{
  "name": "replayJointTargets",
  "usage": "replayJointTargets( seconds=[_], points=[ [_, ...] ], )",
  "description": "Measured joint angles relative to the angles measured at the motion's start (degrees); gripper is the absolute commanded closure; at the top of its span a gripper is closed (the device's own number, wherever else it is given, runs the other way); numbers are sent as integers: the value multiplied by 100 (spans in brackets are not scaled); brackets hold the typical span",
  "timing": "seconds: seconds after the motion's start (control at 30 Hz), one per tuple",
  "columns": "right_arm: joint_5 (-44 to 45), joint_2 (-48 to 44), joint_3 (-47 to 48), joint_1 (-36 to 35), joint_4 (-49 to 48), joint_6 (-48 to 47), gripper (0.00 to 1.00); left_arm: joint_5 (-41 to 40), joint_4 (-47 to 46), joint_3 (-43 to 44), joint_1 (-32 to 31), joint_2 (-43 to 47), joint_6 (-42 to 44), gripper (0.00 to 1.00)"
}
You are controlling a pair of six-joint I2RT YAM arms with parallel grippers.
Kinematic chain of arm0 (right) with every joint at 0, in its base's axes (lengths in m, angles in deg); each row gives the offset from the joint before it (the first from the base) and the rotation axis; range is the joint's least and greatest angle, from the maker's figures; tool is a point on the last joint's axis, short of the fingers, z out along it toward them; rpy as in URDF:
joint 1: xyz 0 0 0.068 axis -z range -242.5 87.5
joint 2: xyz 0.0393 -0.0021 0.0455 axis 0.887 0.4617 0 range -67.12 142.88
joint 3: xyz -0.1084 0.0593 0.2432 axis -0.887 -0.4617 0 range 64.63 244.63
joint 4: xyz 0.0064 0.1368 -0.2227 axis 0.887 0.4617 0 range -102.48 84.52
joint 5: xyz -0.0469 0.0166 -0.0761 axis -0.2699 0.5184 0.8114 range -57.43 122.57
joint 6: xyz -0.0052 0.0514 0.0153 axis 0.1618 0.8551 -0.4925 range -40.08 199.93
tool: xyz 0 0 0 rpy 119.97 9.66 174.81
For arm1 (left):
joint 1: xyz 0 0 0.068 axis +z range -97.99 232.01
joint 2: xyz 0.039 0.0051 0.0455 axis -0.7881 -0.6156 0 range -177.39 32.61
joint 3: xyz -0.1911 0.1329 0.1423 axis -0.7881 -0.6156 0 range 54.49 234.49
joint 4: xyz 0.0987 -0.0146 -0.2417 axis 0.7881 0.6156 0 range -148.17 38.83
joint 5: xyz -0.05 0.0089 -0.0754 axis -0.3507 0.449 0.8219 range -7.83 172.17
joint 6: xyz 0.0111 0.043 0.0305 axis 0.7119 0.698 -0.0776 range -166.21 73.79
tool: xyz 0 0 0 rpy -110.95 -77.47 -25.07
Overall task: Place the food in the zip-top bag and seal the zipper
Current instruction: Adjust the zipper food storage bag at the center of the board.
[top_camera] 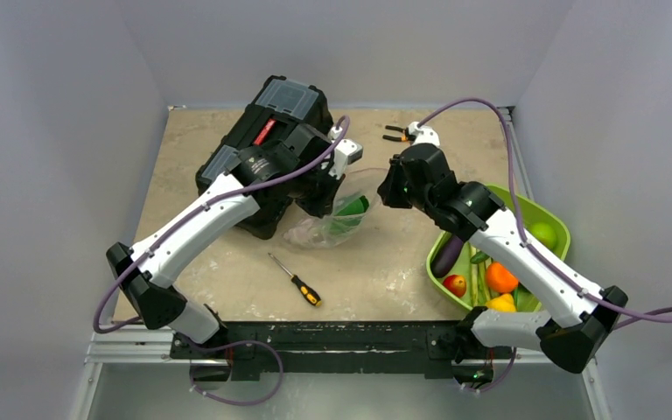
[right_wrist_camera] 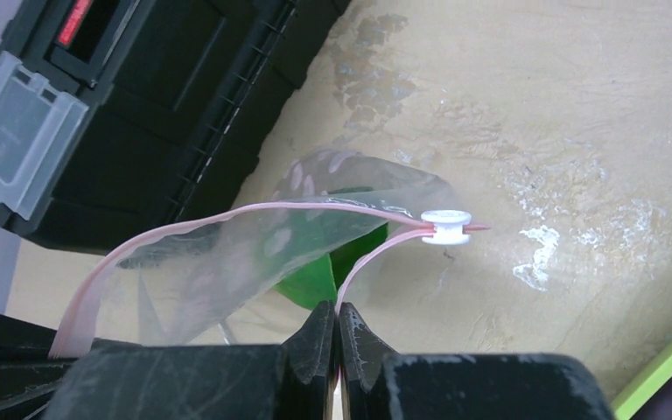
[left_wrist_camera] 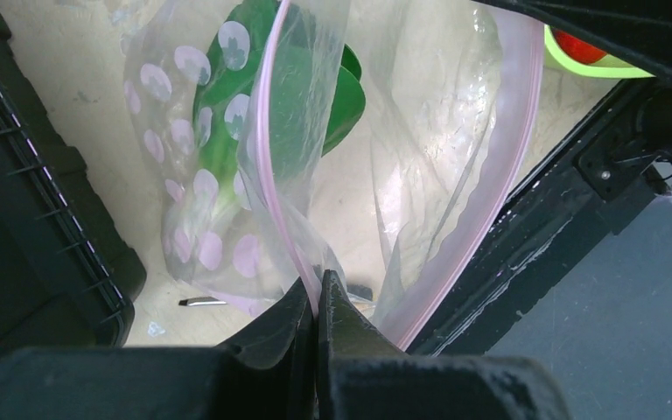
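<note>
Top: zip-top bag (top_camera: 331, 219) hangs between both arms, most food (top_camera: 500, 278) in bowl (top_camera: 556, 217) | Left wrist: left gripper (left_wrist_camera: 317, 293) pinches zipper (left_wrist_camera: 525, 114), leafy green (left_wrist_camera: 311, 96) inside | Right wrist: right gripper (right_wrist_camera: 336, 319) clamps opposite lip (mouth open, unsealed).

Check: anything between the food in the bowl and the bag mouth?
Nothing on the table between bowl and bag. But the right arm stretches over the bowl, and left gripper and right gripper are each shut on the zipper.
</note>
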Motion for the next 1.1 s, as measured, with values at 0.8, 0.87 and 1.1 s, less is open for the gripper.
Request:
replayJointTargets(
  seconds=[0.8,0.87,1.1],
  points=[
    [107,-199,1032,-79,249,-247,100,1405,-581,-529,671,1211,-977,100],
    [68,-190,1045,-79,142,-256,100,1526,-780,-675,671,1344,-1056,100],
    [116,380,778,-61,-4,-282,100,1893,-1045,-951,664,879,-1152,71]
  ],
)
